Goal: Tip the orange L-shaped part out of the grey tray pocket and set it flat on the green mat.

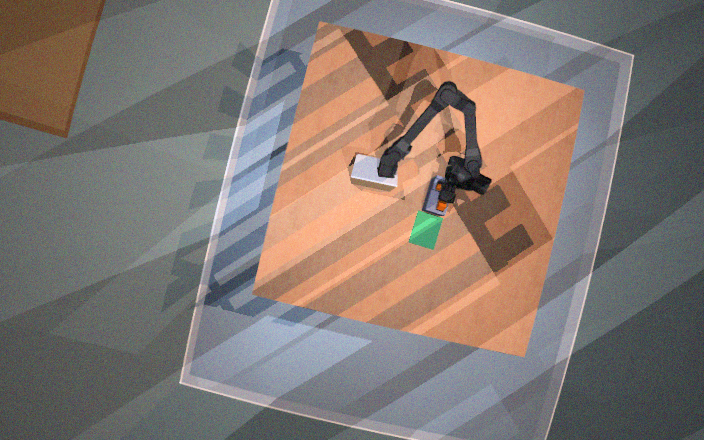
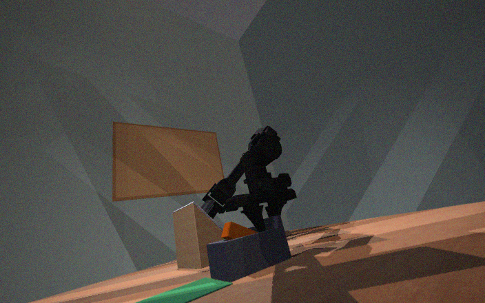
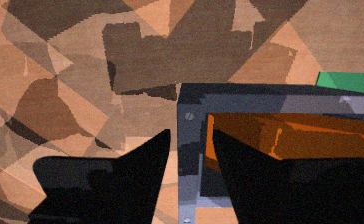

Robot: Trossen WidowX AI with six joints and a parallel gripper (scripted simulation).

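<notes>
The orange part (image 1: 441,206) (image 2: 230,231) (image 3: 308,145) is tilted in the grey tray (image 1: 428,202) (image 2: 244,254) (image 3: 189,150). Its end nearer the green mat (image 1: 425,234) (image 2: 193,289) (image 3: 345,80) stands up above the tray rim, and its L-shaped end is down in the pocket. My gripper (image 1: 445,199) (image 2: 268,225) (image 3: 191,134) points down at the L-shaped end, its fingers parted with nothing between them. In the wrist view one finger is over the L-shaped end and the other is outside the tray wall. The fingertip contact is hidden.
A block with a white top (image 1: 371,168) (image 2: 187,241) stands beside the tray, with the arm's base on it. The mat lies flat close to one end of the tray. A brown panel (image 1: 21,60) (image 2: 164,162) is far off in the background.
</notes>
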